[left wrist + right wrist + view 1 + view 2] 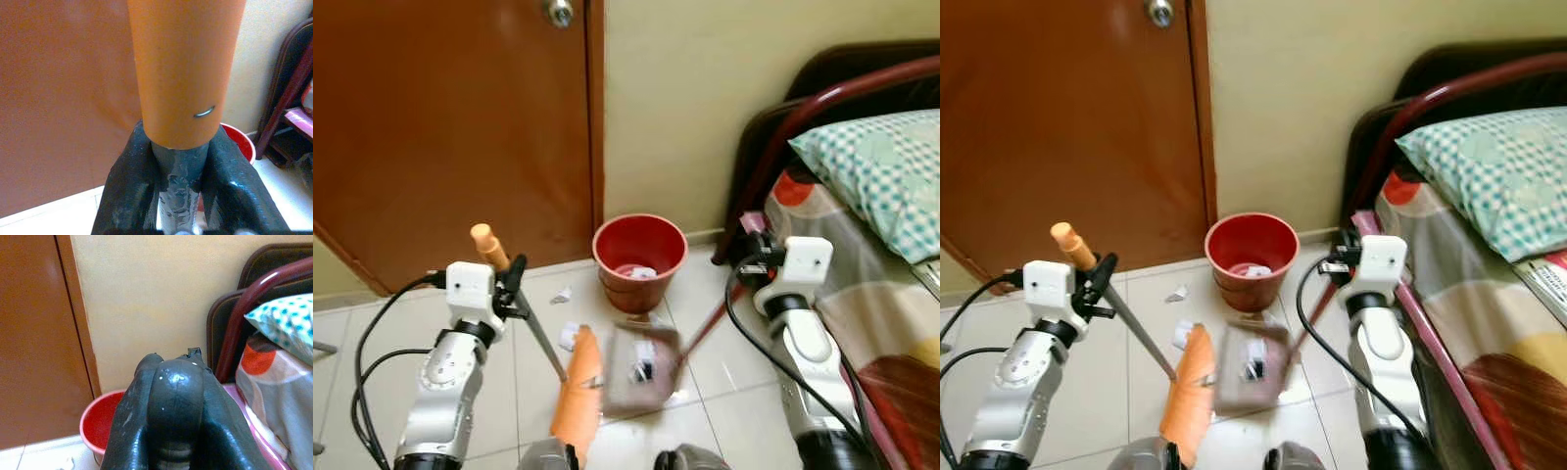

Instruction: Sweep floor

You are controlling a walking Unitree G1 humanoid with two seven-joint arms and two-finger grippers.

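In the left eye view, the left gripper (pixel 512 284) at about 9 o'clock is clamped on the broom handle (pixel 489 247), whose grey shaft slants down to the orange broom head (pixel 578 397) on the tiled floor (pixel 724 392) at 6 o'clock. Just beside it lies the brown dustpan (pixel 641 367), holding bits of litter; its dark red handle rises toward the right gripper (pixel 749 250) at 3 o'clock, whose fingers are closed around the handle's end. A red bucket (pixel 639 257) stands near the centre against the wall, a paper scrap (pixel 562 294) at its 9 o'clock. The right eye view shows the same layout, with the brown door (pixel 1067 127) at 11 o'clock and the bed (pixel 1489 294) at 3 o'clock. In the left wrist view, both black fingers (pixel 129 196) squeeze the grey shaft under the orange grip. In the right wrist view, the fingers (pixel 132 431) wrap a dark rounded handle end, the bucket beyond.
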